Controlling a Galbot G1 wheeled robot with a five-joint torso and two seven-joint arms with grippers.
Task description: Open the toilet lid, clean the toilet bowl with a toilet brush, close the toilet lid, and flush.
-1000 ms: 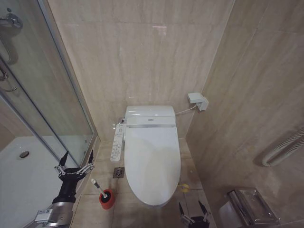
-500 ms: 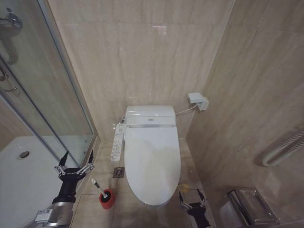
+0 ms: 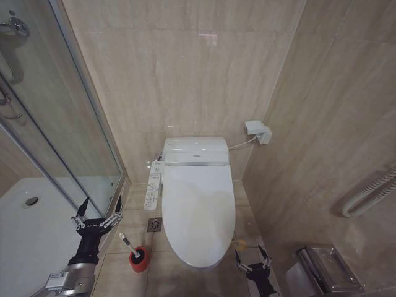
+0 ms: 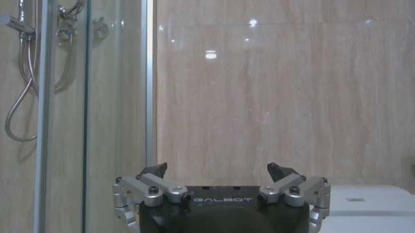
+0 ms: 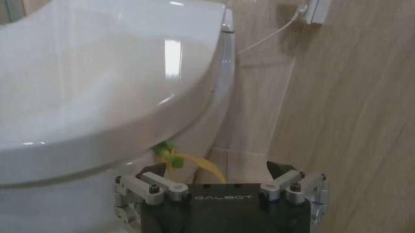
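The toilet lid is lying shut; its yellow-green strap, at the front right edge, is being shown by the right wrist view, just beyond the right gripper, fingers spread. The left gripper is being held spread beside the shower glass, over the tiled floor, near the toilet brush.

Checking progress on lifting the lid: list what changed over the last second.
The right hand, open, sank a little and moved toward the yellow-green strap at the toilet lid edge. Unchanged: lid shut, left hand open by the shower, toilet brush in its holder.
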